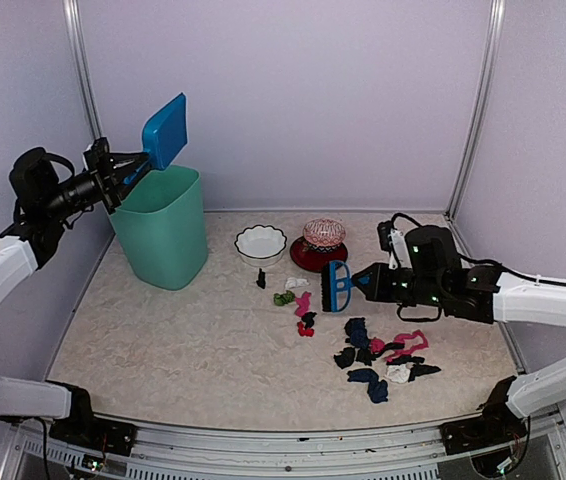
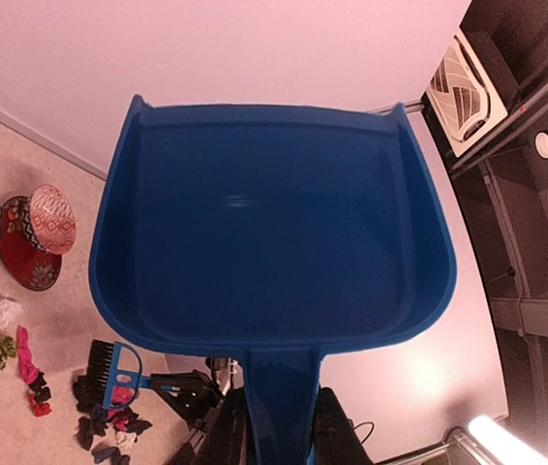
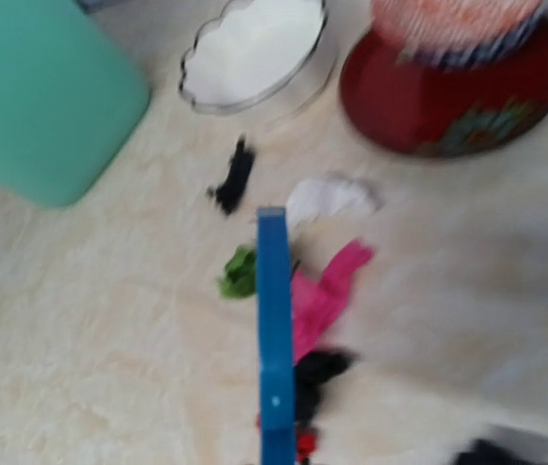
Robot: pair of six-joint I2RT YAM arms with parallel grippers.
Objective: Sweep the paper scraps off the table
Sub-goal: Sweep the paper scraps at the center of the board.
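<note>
We are pinching the blue hand brush [image 1: 335, 287] in the right gripper [image 1: 366, 282]. The paper scraps [image 1: 383, 360] are lying on the table [image 1: 183, 340] just beside its bristles, well apart from the left gripper [image 1: 123, 172], which is clamping the dustpan [image 1: 166, 130].

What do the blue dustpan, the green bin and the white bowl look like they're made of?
Dustpan: likely moulded plastic, smooth and slightly glossy, with soft light reflections. Green bin: probably plastic, matte, uniform colour, rounded corners. White bowl: scalloped rim, looks ceramic or glass; can't tell which.
</note>
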